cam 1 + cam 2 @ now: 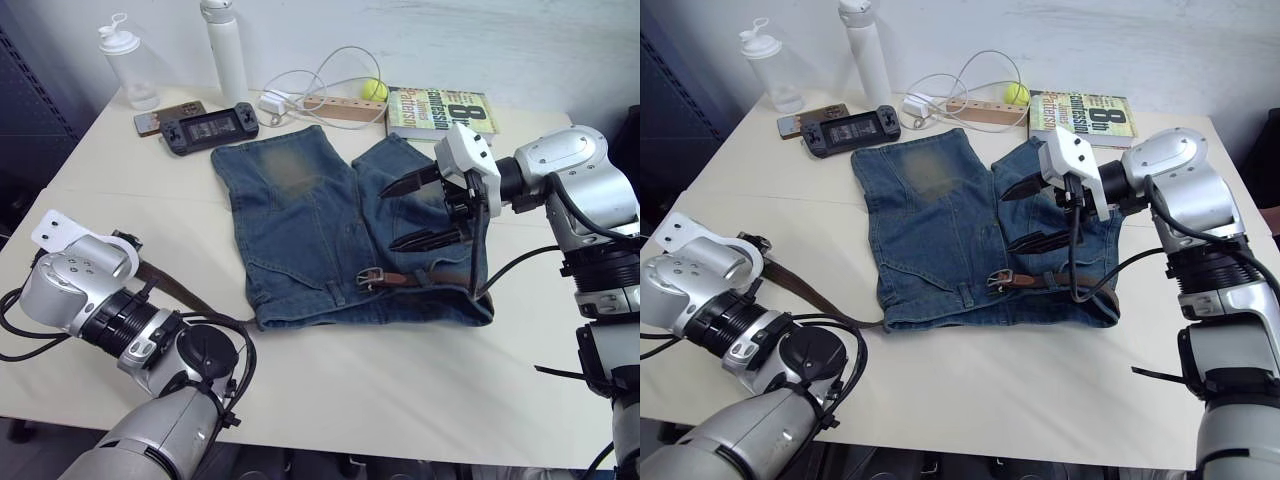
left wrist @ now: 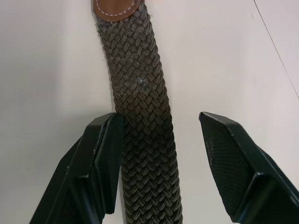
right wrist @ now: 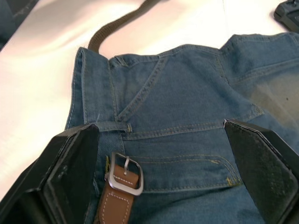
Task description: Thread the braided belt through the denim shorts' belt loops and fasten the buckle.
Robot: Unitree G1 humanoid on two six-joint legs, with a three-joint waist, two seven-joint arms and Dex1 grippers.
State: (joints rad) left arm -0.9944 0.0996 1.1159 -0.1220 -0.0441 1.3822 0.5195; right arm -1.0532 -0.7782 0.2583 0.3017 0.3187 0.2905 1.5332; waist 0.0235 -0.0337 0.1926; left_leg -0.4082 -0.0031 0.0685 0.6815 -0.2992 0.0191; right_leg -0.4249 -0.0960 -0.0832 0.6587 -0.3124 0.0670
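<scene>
The denim shorts [image 1: 330,230] lie flat mid-table, waistband toward me. On the waistband sits the buckle [image 1: 370,277], with brown leather running right from it. A belt loop [image 3: 112,127] crosses the waistband just beyond the buckle [image 3: 125,175]. The braided belt [image 1: 185,295] leaves the waistband's left end and runs left across the table. My left gripper [image 2: 159,121] is open and straddles the belt [image 2: 145,116] on the table, a little short of its tan tip [image 2: 114,7]. My right gripper [image 1: 388,218] hovers open above the shorts' right side, holding nothing.
Along the table's far edge stand a clear shaker bottle [image 1: 128,65], a white flask [image 1: 225,45], a phone [image 1: 168,118], a game console [image 1: 212,128], a white cable [image 1: 320,80], a wooden strip with a tennis ball [image 1: 375,89] and a book [image 1: 440,110]. Bare tabletop [image 1: 380,380] lies in front.
</scene>
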